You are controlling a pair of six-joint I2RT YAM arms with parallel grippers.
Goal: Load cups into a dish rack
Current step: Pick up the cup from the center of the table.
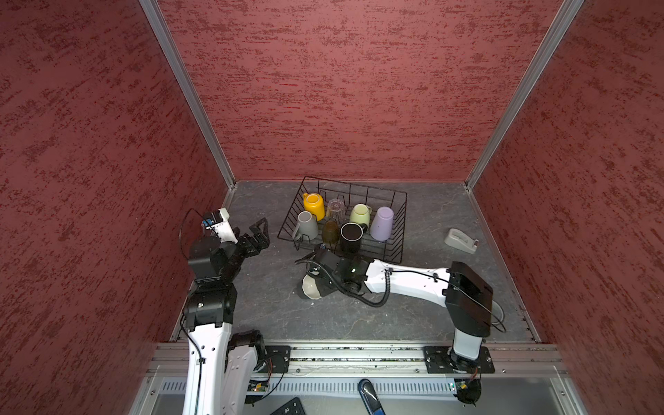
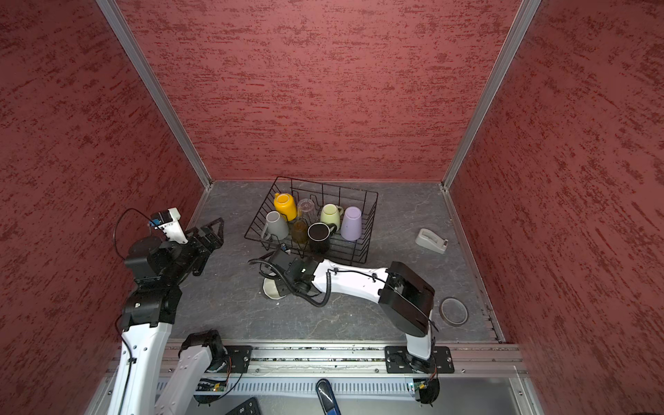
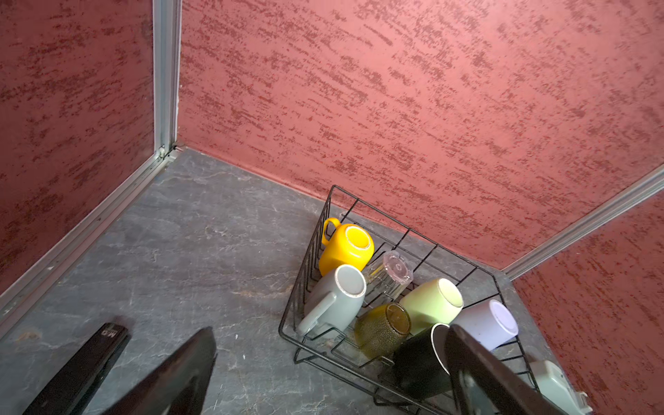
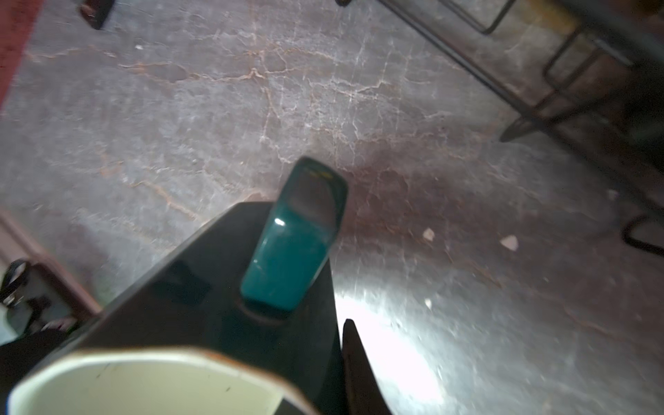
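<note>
The black wire dish rack (image 1: 403,222) stands at the back of the table. It holds yellow (image 1: 313,204), grey (image 1: 308,225), pale green (image 1: 360,215) and black (image 1: 351,235) mugs, a clear glass (image 1: 336,208), an amber glass (image 1: 330,233) and a lilac tumbler (image 1: 382,222). In front of the rack's near left corner is the teal mug (image 1: 312,287), tilted, its cream inside showing. My right gripper (image 4: 334,345) is shut on its wall beside the handle (image 4: 294,244). My left gripper (image 1: 259,233) hangs open and empty, left of the rack.
A grey tape dispenser (image 1: 461,241) sits to the right of the rack. A roll of tape (image 2: 453,311) lies by the right arm's elbow. Red walls close three sides, and an aluminium rail (image 1: 359,355) runs along the front.
</note>
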